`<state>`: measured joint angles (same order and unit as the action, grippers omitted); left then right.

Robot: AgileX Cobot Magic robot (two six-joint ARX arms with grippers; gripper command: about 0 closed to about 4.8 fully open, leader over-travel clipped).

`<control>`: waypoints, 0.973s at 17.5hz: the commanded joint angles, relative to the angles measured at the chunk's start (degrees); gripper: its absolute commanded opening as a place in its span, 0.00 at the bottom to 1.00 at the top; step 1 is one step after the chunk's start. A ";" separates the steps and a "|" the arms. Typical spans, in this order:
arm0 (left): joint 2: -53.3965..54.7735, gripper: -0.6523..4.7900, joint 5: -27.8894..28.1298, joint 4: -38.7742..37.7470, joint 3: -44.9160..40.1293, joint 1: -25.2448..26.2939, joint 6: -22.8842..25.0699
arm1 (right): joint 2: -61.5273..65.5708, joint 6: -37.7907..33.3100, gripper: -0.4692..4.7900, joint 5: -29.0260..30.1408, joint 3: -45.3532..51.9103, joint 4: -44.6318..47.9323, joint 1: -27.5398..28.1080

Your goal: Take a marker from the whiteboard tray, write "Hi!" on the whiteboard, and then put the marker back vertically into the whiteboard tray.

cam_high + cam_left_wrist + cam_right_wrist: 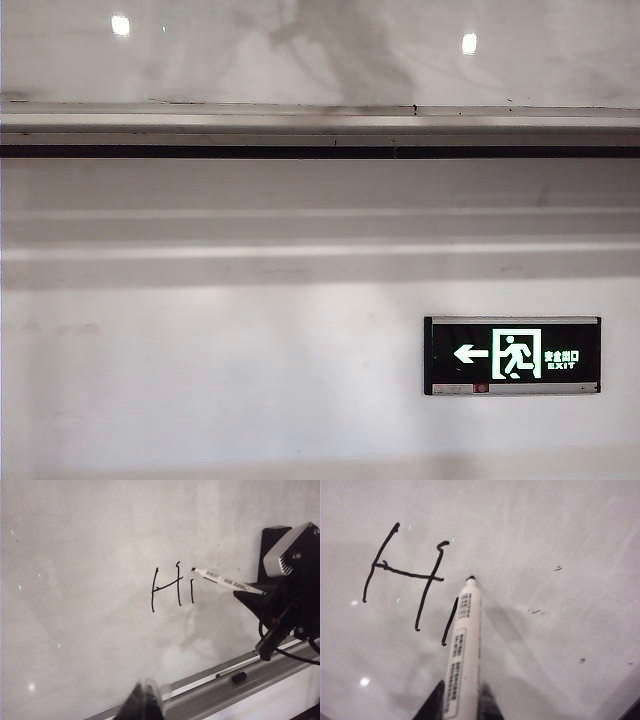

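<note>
Marker (462,645) pinched between the narrowed fingers of the right end effector (461,705), tip at the whiteboard (560,525), just above and beside the short stroke of the "i". Probably poised for the dot; exclamation mark not yet written. Risks from here: too hard a press, and a smear instead of a dot; a slip of the slim barrel in the grip, and a stray line across the "H" (405,575). Farther off, left end effector (145,702) low near the whiteboard tray (240,687), fully closed, nothing visibly held. Small black cap-like piece (239,677) on that tray, below the writing.
</note>
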<state>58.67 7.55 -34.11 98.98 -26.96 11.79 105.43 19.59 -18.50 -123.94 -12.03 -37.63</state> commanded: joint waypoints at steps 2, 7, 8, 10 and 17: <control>-0.15 0.11 -0.26 0.74 0.17 -0.07 -0.26 | -0.13 -0.04 0.09 0.92 -0.39 1.16 -0.13; -0.15 0.11 -0.26 0.77 0.17 -0.07 -1.29 | -0.13 -0.04 0.09 0.68 -0.39 0.70 -0.13; -0.15 0.11 -0.26 0.77 0.17 -0.07 -1.29 | -0.13 -0.07 0.09 -0.70 -0.39 0.50 -0.13; -0.15 0.11 -0.26 0.74 0.17 -0.07 -1.29 | -0.13 -0.07 0.09 -0.87 -0.39 0.22 -0.13; -0.15 0.11 -0.26 0.74 0.17 -0.07 -1.29 | -0.13 -0.07 0.09 0.85 -0.39 0.20 -0.39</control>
<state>58.70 7.53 -34.11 98.98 -26.96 10.68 105.51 19.57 -17.78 -123.96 -12.56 -37.91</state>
